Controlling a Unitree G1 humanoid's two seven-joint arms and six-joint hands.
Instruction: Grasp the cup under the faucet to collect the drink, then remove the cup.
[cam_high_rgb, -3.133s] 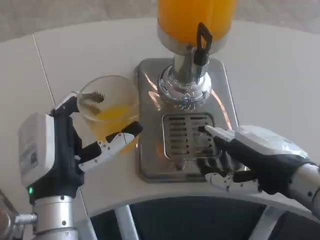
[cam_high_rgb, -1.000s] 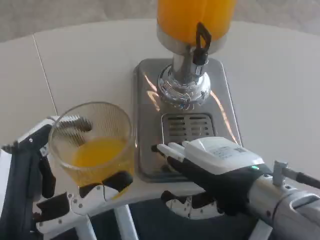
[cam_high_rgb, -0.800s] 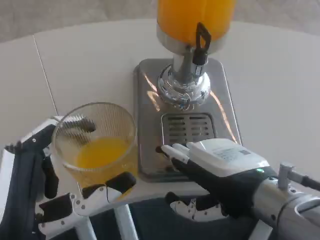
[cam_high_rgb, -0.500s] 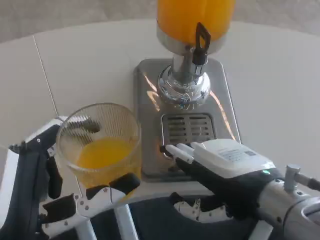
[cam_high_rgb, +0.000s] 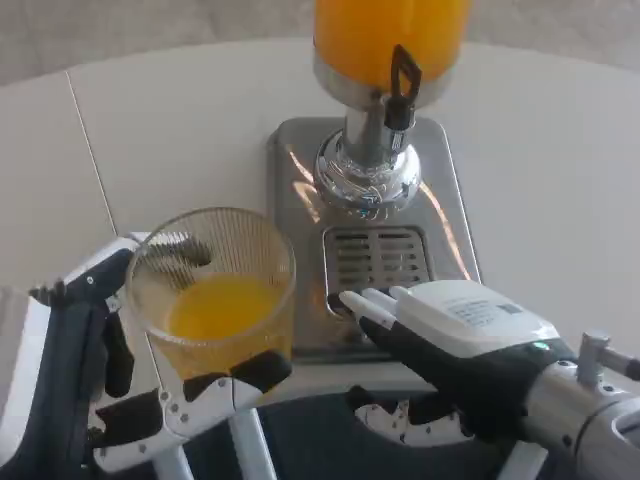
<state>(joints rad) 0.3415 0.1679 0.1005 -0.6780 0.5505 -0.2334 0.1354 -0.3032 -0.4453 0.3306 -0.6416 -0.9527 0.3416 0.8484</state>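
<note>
Head view, nearest first: the left hand (cam_high_rgb: 110, 390) holds the cup (cam_high_rgb: 215, 290) at the lower left, with a black-tipped finger wrapped across the front of the glass near its base and others showing through the wall behind it. That grip from both sides looks meant to keep the cup upright, so the drink stays level while it is carried. The cup is off to the left of the drip tray (cam_high_rgb: 375, 265) and well clear of the faucet (cam_high_rgb: 400, 90), near the counter's front edge; it is lifted off the counter (cam_high_rgb: 170, 130). By that placing, I judge the filling done and the removal under way or nearly finished.

The right hand (cam_high_rgb: 450, 345) hovers at the lower right over the front lip of the steel base (cam_high_rgb: 290, 170), white back up, fingers stretched forward and slightly apart, holding nothing. Its fingertips reach toward the near end of the tray grille. It seems to be waiting out of the cup's way.

The cup is a clear ribbed glass with a wide round mouth, roughly a third to a half full of orange juice that lies flat and calm. Nothing shows spilled around it.

Farther back, the grille sits bare beneath the chrome pedestal (cam_high_rgb: 365, 180). The black tap lever stands above it on the dispenser's neck, and the orange-filled tank (cam_high_rgb: 390, 30) rises at the top edge.
</note>
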